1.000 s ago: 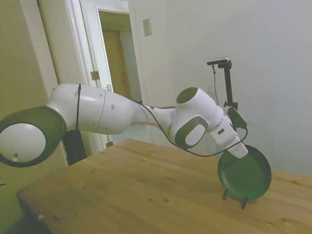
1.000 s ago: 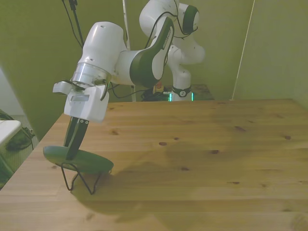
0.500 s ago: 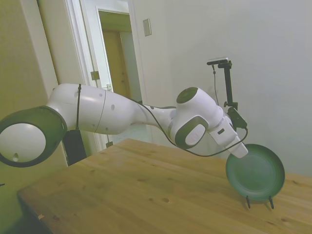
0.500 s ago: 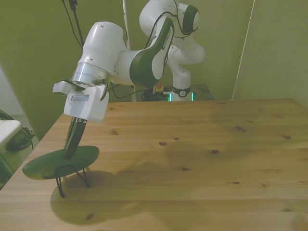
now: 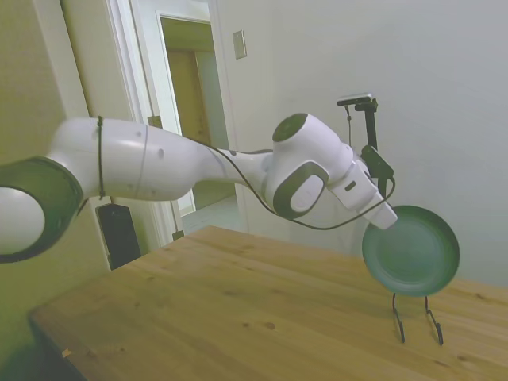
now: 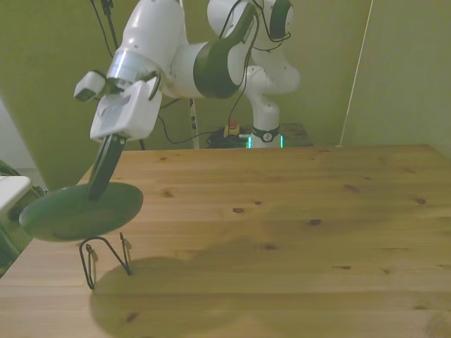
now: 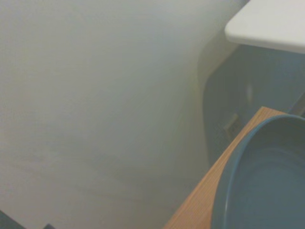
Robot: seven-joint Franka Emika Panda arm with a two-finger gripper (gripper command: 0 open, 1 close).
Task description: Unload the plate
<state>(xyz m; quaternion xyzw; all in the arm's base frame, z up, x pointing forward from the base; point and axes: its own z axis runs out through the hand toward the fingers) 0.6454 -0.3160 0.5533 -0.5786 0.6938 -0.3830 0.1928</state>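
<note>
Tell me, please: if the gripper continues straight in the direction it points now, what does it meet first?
The gripper already holds the plate at its rim, above the wire stand. It points down and outward, probably toward the table edge beside the stand; depth is unclear.

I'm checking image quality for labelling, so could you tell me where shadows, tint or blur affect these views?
Front view: yellow-green tint; the plate throws a broad shadow on the table. Side view: the nearest arm joint is soft. Wrist view: blurred, the plate's rim alone readable.
</note>
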